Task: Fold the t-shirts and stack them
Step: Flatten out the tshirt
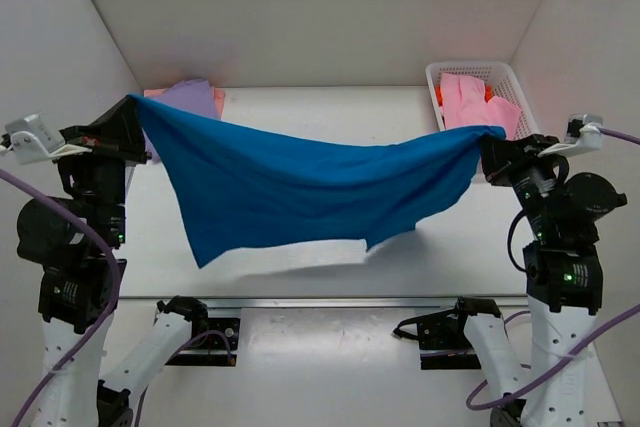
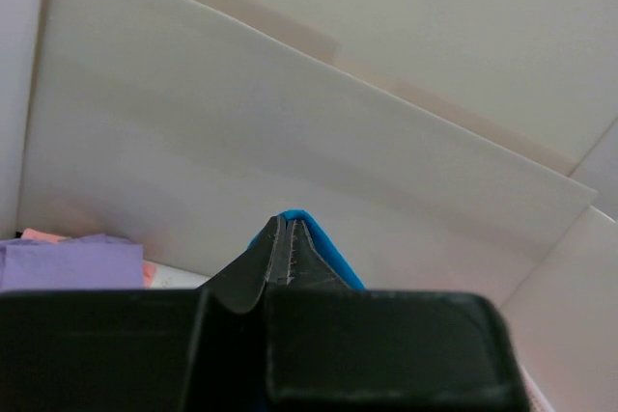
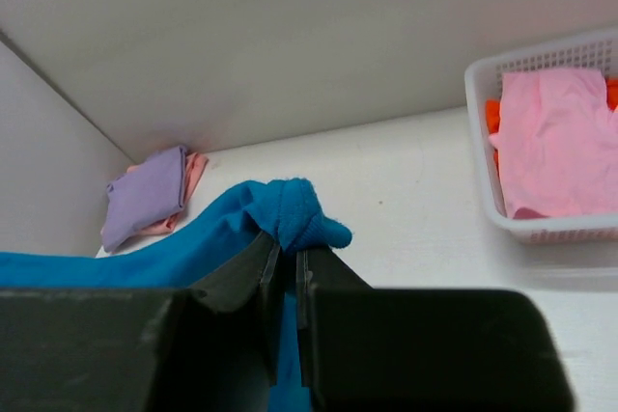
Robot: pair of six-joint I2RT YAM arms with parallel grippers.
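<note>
Pinching blue t-shirt point(image 1: 300, 187) aloft, left gripper point(image 1: 135, 104) and right gripper point(image 1: 490, 143) clamped tight; lavender t-shirt point(image 1: 190, 97) seemingly folded far left, others in basket point(image 1: 470, 67).

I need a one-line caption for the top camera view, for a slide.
Left gripper and right gripper hold the blue t-shirt stretched above the table.

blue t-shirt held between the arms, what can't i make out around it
- Top view: the blue t-shirt hides the table beneath it and part of the lavender t-shirt.
- Left wrist: the left pincer hides all but a sliver of blue cloth.
- Right wrist: the right edge cuts off the basket; the light pink t-shirt covers most of the orange t-shirt.
</note>
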